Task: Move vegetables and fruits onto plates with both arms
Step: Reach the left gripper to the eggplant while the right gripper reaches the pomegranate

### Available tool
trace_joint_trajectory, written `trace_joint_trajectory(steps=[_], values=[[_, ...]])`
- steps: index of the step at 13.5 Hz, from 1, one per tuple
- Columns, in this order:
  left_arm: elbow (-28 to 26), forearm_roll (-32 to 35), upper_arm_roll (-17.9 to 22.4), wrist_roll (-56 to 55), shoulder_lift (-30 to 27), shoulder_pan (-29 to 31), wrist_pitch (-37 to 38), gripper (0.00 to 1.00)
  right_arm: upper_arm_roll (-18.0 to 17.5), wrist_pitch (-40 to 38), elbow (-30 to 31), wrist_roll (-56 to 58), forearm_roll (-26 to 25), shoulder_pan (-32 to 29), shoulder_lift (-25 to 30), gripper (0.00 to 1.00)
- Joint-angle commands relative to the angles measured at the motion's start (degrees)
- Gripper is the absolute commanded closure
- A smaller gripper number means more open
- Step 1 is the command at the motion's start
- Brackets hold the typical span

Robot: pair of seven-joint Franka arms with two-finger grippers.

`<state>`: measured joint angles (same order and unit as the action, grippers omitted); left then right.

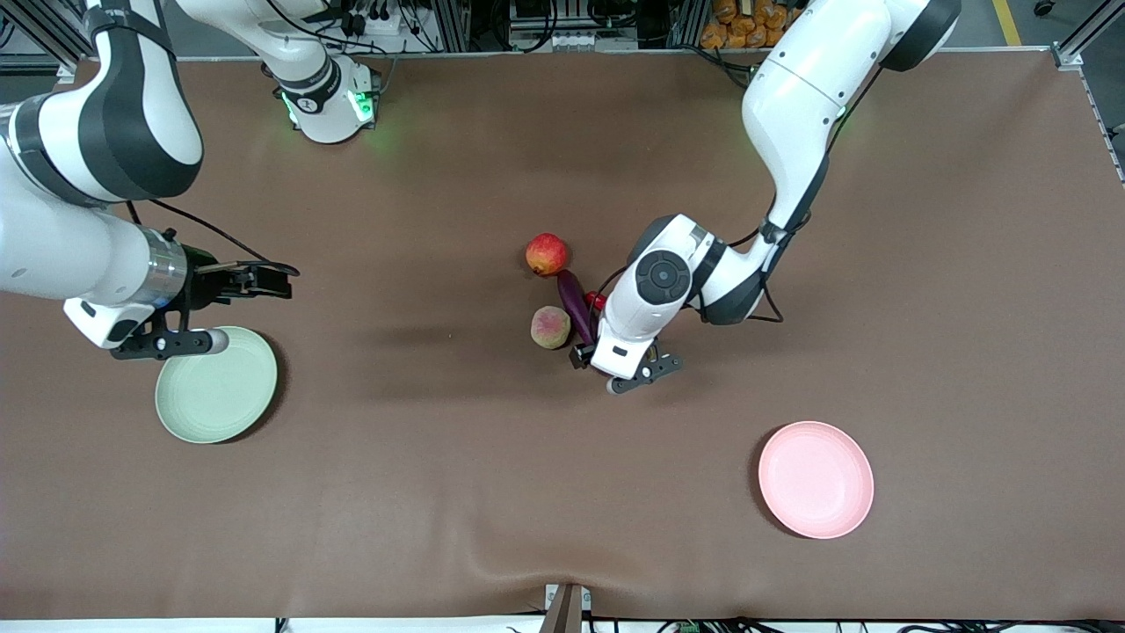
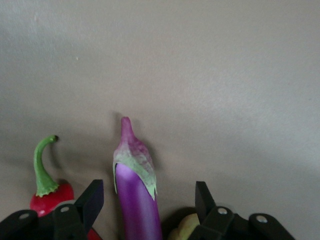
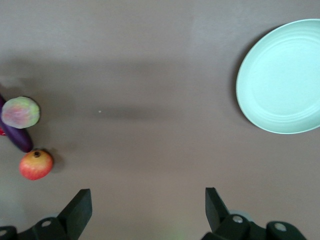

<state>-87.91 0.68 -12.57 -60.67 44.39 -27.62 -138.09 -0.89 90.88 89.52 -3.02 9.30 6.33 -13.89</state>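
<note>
Left arm: reaches from its base down to the middle of the desk [image 1: 923, 290], wrist bent low over the cluster of produce; left hand [image 2: 149, 200] low over the purple eggplant [image 2: 136, 192]

Left hand: fingers [image 2: 92, 197] spread wide, one on each side of the eggplant's stem end, not pressing it; holds nothing

Eggplant: lies between the spread fingers, its green-capped tip pointing away from the wrist; in the front view it lies between the two fruits and the arm's wrist

Chili pepper [image 2: 47, 187]: just beside the eggplant, outside one finger; curved green stem up

Red fruit [image 1: 547, 254]: at the eggplant's farther end, close to it

Peach-like fruit [image 1: 550, 327]: against the eggplant, nearer the front camera than the red fruit

Right arm: moves at its end of the desk; right hand [image 3: 149, 207] up beside the mint green plate [image 1: 216, 384], fingers [image 3: 80, 207] wide apart, empty

Pink plate [image 1: 816, 479]: toward the left arm's end, nearer the front camera than the produce, well apart from it
</note>
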Motion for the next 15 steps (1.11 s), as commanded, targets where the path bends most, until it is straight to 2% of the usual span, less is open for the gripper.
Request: trace_joint_trajectory(steps=[1, 2, 5, 6, 8, 9, 11, 15], values=[[0.90, 1.43, 0.71, -3.22, 2.01, -1.82, 0.01, 0.21, 0.28, 1.40, -0.23, -0.76, 3.00, 2.28, -2.27, 0.00], [0.81, 1.43, 0.71, -3.40, 2.02, -1.82, 0.01, 0.22, 0.28, 1.84, 0.38, -1.20, 3.01, 3.68, -2.80, 0.00], [0.81, 1.43, 0.71, -5.85, 2.89, -1.82, 0.01, 0.33, 0.28, 4.20, 3.01, -6.36, 3.01, 8.76, -3.68, 0.00], [0.73, 1.43, 0.71, -6.12, 2.90, -1.82, 0.01, 0.47, 0.28, 6.66, 3.81, -10.48, 3.01, 12.18, -4.73, 0.00], [0.29, 1.52, 0.71, -6.04, 2.81, -1.82, 0.54, 0.93, 0.37, 12.10, 5.04, -21.10, 3.01, 18.52, -5.79, 0.00], [0.02, 1.44, 0.71, -6.13, 2.46, -1.65, 0.63, 1.00, 0.28, 13.52, 5.22, -23.94, 3.01, 19.85, -6.84, 0.00], [0.63, 1.52, 0.62, -5.95, 0.10, -0.69, 6.13, 1.00, 0.37, 16.07, 5.40, -27.29, 3.01, 22.23, -8.86, 0.00], [0.72, 1.52, 0.62, -4.20, -10.44, 2.12, 17.48, 1.00, 0.28, 21.60, 6.97, -35.54, 3.10, 27.05, -12.38, 0.00]])
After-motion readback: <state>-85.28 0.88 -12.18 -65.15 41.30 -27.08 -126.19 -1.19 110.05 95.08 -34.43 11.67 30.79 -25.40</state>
